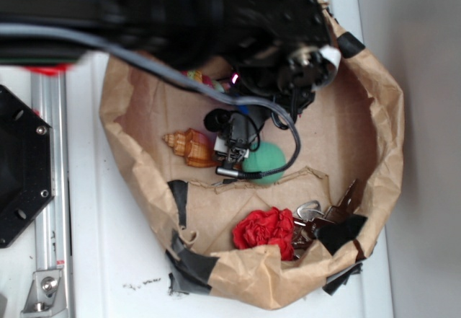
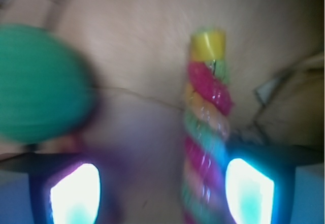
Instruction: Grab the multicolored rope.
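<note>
The multicolored rope is twisted in red, yellow and green, and its yellow-tipped end points away from me in the wrist view. It runs down between my gripper's two glowing fingers, close to the right finger and well apart from the left one. The gripper is open, with a wide gap left of the rope. In the exterior view only a small striped piece of the rope shows beside the black arm, which hides the rest.
Everything lies in a brown paper basin with raised, taped walls. A green ball sits just in front of the gripper. A shell, a red fabric wad and metal pieces lie nearby.
</note>
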Robot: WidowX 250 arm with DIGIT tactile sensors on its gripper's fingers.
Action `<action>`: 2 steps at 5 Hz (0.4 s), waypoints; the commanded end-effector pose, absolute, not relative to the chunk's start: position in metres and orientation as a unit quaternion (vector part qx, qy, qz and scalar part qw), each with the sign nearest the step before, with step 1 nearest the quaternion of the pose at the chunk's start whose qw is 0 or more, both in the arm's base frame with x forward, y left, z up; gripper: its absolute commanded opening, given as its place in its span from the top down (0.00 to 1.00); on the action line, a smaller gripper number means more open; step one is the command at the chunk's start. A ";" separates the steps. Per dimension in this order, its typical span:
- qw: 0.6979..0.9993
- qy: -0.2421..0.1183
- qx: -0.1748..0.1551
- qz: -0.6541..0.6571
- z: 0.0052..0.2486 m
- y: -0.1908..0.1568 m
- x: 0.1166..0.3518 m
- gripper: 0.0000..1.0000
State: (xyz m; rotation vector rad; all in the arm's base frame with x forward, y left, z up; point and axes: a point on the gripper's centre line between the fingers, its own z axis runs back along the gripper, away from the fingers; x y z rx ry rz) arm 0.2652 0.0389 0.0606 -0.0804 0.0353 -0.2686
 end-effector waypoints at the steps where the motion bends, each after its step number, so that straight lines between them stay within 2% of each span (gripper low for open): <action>1: 0.996 -0.023 -0.010 -0.089 0.075 0.056 0.271 0.00; 2: 0.998 -0.013 0.007 -0.062 0.061 0.058 0.275 0.00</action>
